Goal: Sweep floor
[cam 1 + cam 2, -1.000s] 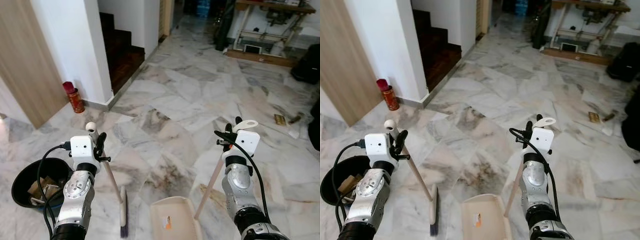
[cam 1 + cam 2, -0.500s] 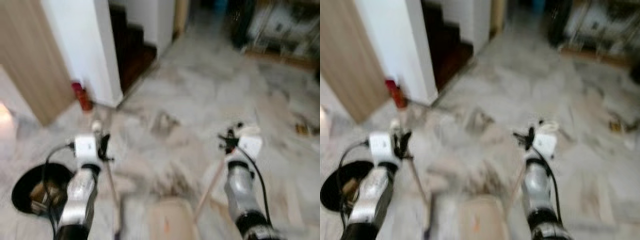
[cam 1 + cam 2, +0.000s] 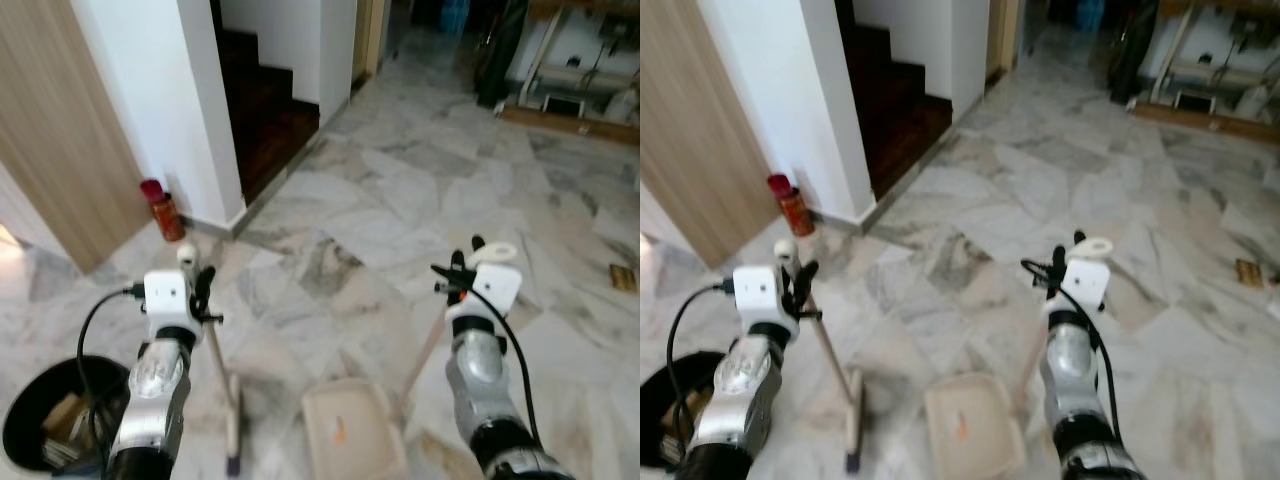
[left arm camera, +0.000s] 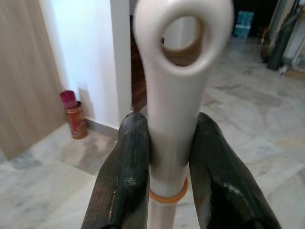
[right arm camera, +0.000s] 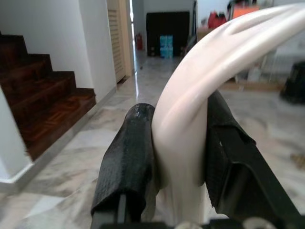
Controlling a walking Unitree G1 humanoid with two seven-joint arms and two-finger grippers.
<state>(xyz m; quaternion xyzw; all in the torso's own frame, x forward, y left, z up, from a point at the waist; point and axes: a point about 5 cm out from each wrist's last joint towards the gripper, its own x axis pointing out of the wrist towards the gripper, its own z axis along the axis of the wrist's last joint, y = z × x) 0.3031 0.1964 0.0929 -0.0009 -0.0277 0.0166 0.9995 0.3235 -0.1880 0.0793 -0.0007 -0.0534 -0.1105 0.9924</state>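
My left gripper (image 3: 196, 285) is shut on the cream broom handle (image 4: 174, 124), whose looped end sticks out past the black fingers (image 4: 125, 176). The broom (image 3: 233, 420) slants down to its head on the marble floor (image 3: 400, 200) in front of me. My right gripper (image 3: 465, 270) is shut on the cream dustpan handle (image 5: 190, 143), and the cream dustpan (image 3: 352, 432) rests on the floor between my arms. A small brown scrap (image 3: 622, 277) lies on the floor at the far right.
A black bin (image 3: 35, 425) with rubbish stands at my lower left. A red and orange can (image 3: 162, 208) sits at the foot of a white wall (image 3: 170, 100), beside dark wooden stairs (image 3: 265, 95). A wooden door panel (image 3: 60, 140) is at the left. Tables and dark bags stand far back.
The camera has shifted: the whole scene sits lower and nearer, and the bin has slid toward the bottom left corner. Both grippers keep their hold on the broom and dustpan.
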